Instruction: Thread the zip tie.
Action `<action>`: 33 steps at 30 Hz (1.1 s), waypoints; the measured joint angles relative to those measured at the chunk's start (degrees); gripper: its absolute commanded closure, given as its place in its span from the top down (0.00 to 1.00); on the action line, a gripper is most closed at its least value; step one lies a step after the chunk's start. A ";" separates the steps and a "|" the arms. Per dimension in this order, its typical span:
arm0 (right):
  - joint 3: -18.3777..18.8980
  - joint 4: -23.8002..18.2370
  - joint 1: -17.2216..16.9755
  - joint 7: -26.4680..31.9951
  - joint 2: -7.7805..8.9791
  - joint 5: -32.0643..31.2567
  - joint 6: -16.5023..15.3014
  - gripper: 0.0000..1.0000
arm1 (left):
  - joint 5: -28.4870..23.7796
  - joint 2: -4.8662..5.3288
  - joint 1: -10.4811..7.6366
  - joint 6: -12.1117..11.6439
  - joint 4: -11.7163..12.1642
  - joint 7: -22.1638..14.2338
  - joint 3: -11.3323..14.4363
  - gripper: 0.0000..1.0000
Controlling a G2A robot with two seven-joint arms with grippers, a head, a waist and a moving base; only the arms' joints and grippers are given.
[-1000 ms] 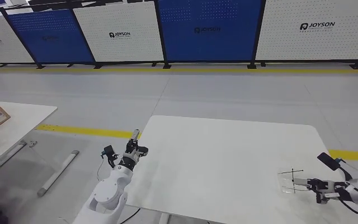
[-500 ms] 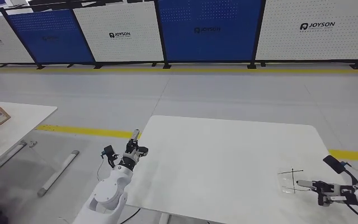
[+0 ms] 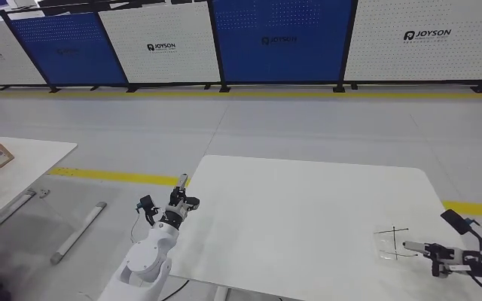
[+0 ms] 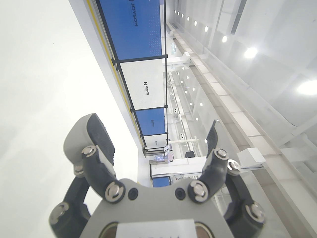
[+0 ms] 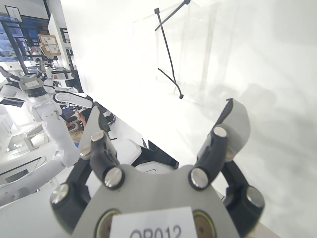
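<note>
- Fingers, top view: the right gripper (image 3: 411,247) hangs over the near right corner of the tabletop (image 3: 301,218), fingers spread and empty. It points at the zip ties (image 3: 392,230), which lie crossed on a clear holder (image 3: 388,254) just ahead of it. The left gripper (image 3: 181,186) stands at the tabletop's left edge, well apart from them.
- Left wrist view: the left gripper's fingers (image 4: 101,137) are released, with nothing between them, and bare tabletop lies to one side.
- Right wrist view: the right gripper's fingers (image 5: 229,115) stand wide apart. The black zip ties (image 5: 168,53) lie beyond the tips, near but not touched. One long strap crosses a second near its head, and a shorter one leans against its lower end.
- Step in hand (judged): approach for the first pick. No strap is grasped and none is threaded yet.
- Next move (judged): it calls for closing on a single strap away from the crossing. Alignment must be fine, since the straps are thin and the holder is transparent.
</note>
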 measured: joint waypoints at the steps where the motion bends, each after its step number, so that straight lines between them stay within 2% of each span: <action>1: 0.00 -0.14 -0.03 0.03 0.04 -0.13 0.34 0.85 | 0.00 0.00 0.00 0.00 0.00 0.00 0.00 1.00; 2: -0.05 -0.23 -0.03 0.08 0.08 -0.26 0.75 0.71 | 0.00 0.00 0.00 0.00 0.00 0.00 0.00 1.00; 6: -0.22 -0.09 0.02 0.10 0.19 -0.41 1.67 0.49 | 0.00 0.00 0.00 0.00 0.00 0.00 0.00 1.00; 9: -0.08 0.20 0.03 0.15 0.36 -0.95 2.86 0.45 | 0.00 0.00 0.00 0.00 0.00 0.00 0.00 1.00; 16: -0.85 0.03 0.89 1.19 0.65 -3.14 7.01 0.44 | 0.00 0.00 0.00 0.00 0.00 0.00 0.00 1.00; 22: -1.42 0.05 1.94 1.32 0.81 -4.33 9.44 0.35 | 0.00 0.00 0.00 0.00 0.00 0.00 0.00 1.00; 23: -1.60 -0.19 2.14 1.44 0.86 -4.84 10.38 0.31 | 0.00 0.00 0.00 0.00 0.00 0.00 0.00 1.00; 27: -3.11 -1.10 2.88 1.65 0.96 -6.82 12.88 0.34 | 0.00 0.00 0.00 0.00 0.00 0.00 0.00 1.00; 33: -5.40 -0.52 4.59 1.64 1.01 -7.27 14.13 0.32 | 0.00 0.00 0.00 0.00 0.00 0.00 0.00 1.00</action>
